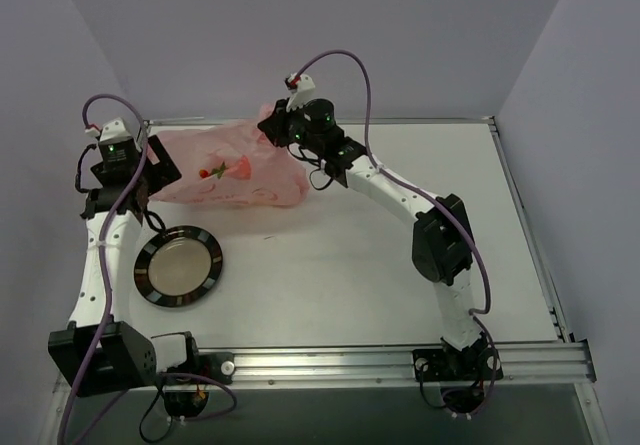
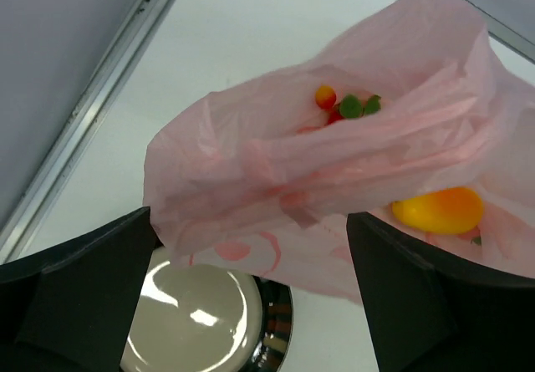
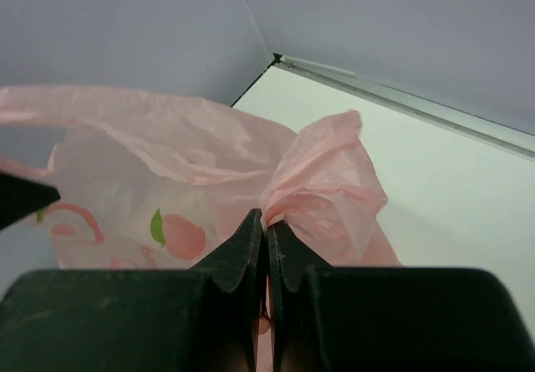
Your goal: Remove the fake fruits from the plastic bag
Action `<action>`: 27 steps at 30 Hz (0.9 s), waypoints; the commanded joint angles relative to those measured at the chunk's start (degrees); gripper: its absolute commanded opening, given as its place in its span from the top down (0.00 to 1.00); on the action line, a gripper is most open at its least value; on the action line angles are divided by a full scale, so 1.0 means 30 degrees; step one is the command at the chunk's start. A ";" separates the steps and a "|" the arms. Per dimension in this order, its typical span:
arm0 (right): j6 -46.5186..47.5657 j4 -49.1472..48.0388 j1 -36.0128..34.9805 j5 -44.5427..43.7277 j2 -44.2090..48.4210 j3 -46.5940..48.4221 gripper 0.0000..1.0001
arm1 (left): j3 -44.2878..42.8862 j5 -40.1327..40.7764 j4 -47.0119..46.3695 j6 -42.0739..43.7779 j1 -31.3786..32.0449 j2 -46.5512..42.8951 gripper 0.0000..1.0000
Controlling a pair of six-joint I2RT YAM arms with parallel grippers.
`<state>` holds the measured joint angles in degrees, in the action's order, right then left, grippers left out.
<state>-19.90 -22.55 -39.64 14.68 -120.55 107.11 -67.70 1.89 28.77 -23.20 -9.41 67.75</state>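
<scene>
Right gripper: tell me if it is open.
No, the right gripper is pinched shut on a bunch of the bag.

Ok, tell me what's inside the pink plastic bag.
Inside the plastic bag a yellow-orange oval fruit shows, plus a red piece with green leaves and an orange bit. Crumpled folds cover anything else.

My left arm (image 1: 98,255) reaching forward, left gripper (image 2: 249,221) spread wide, right arm (image 1: 395,193) stretched across, right gripper (image 3: 267,221) pinching the bag (image 3: 326,171)

Pink plastic bag (image 1: 240,173), red fruit prints; yellow-orange mango (image 2: 439,209)
</scene>
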 commanded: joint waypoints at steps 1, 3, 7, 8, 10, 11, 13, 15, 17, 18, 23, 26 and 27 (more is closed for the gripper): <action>0.0245 -0.1215 0.0087 0.0469 0.1919 -0.0895 1.00 | -0.2272 0.1183 -0.1417 0.0673 -0.0086 0.2630 0.05; 0.0334 -0.1507 0.0320 0.0382 0.2126 -0.2095 1.00 | -0.3504 0.1215 -0.1709 0.0615 -0.0086 0.3779 0.14; 0.0247 -0.2531 0.0907 -0.0057 0.2362 -0.4555 1.00 | -0.4267 0.0952 -0.3115 -0.0086 -0.0086 0.6472 0.53; 0.0218 -0.2969 0.1053 -0.0464 0.2362 -0.5112 1.00 | -0.4501 0.0923 -0.3465 -0.0205 -0.0057 0.6945 0.59; 0.0130 -0.3411 0.1462 -0.0906 0.1925 -0.6578 1.00 | -0.4678 0.0544 -0.3789 -0.0700 0.0001 0.8346 0.79; -0.0131 -0.3761 0.1609 -0.1430 0.1690 -0.7017 1.00 | -0.4795 0.0223 -0.4052 -0.0878 0.0060 0.8791 0.85; -0.0601 -0.4289 0.2164 -0.1669 0.0815 -0.8277 1.00 | -0.4971 0.0132 -0.4375 -0.1346 0.0235 1.0047 0.98; -0.1156 -0.5343 0.2517 -0.1757 0.0168 -0.9040 1.00 | -0.4943 0.0218 -0.4844 -0.1523 0.0614 1.0725 0.98; -0.1306 -0.5493 0.2840 -0.1990 -0.0887 -0.9511 1.00 | -0.4768 0.0220 -0.5224 -0.2020 0.0792 1.1488 0.98; -0.1277 -0.5464 0.2899 -0.2369 -0.1209 -0.9483 1.00 | -0.4651 0.0306 -0.5313 -0.2225 0.0967 1.1722 0.98; -0.0984 -0.4937 0.2784 -0.3366 -0.2238 -0.9482 1.00 | -0.3859 0.1185 -0.5287 -0.3280 0.1203 1.2778 0.98; -0.0692 -0.4354 0.2695 -0.4275 -0.2414 -0.9250 1.00 | -0.3742 0.1566 -0.4760 -0.3779 0.1407 1.3014 0.98; -0.0662 -0.4176 0.2724 -0.4422 -0.2269 -0.9219 1.00 | -0.3770 0.1625 -0.4642 -0.3896 0.1495 1.2811 0.98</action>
<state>-22.90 -35.75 -30.92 5.74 -128.60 78.24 -78.06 3.95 14.52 -32.03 -4.97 107.42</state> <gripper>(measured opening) 0.003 0.028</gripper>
